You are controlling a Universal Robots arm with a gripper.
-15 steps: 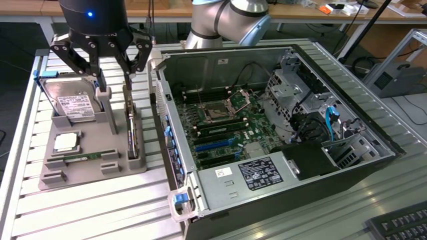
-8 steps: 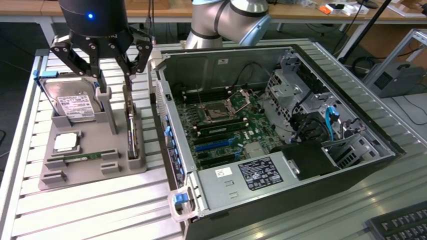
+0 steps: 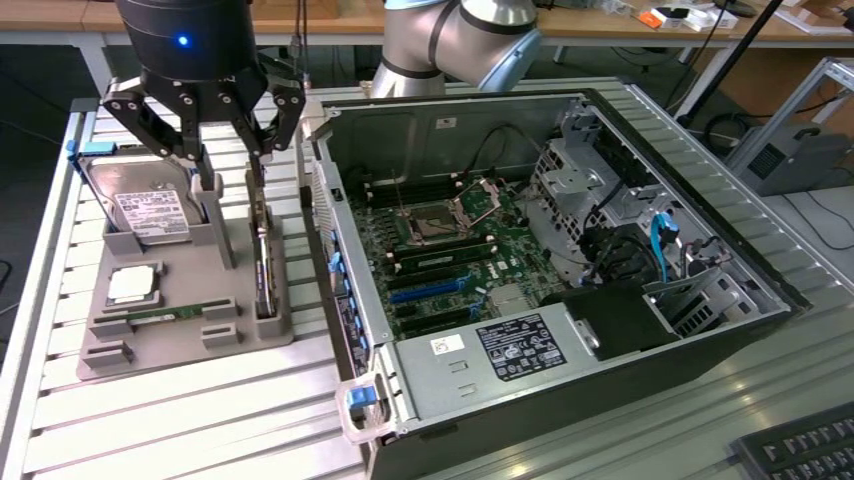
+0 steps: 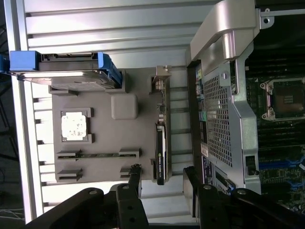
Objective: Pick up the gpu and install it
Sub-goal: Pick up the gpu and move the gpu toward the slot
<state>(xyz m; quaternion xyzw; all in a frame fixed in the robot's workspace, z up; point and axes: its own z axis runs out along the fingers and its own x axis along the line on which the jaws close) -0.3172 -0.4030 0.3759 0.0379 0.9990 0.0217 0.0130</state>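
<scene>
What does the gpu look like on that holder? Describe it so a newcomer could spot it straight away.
A grey parts tray sits at the exterior view's left, beside the open computer case. The gpu stands on edge along the tray side nearest the case. It is a thin dark card, unlike the silver hard drive, square CPU and green RAM stick.
</scene>
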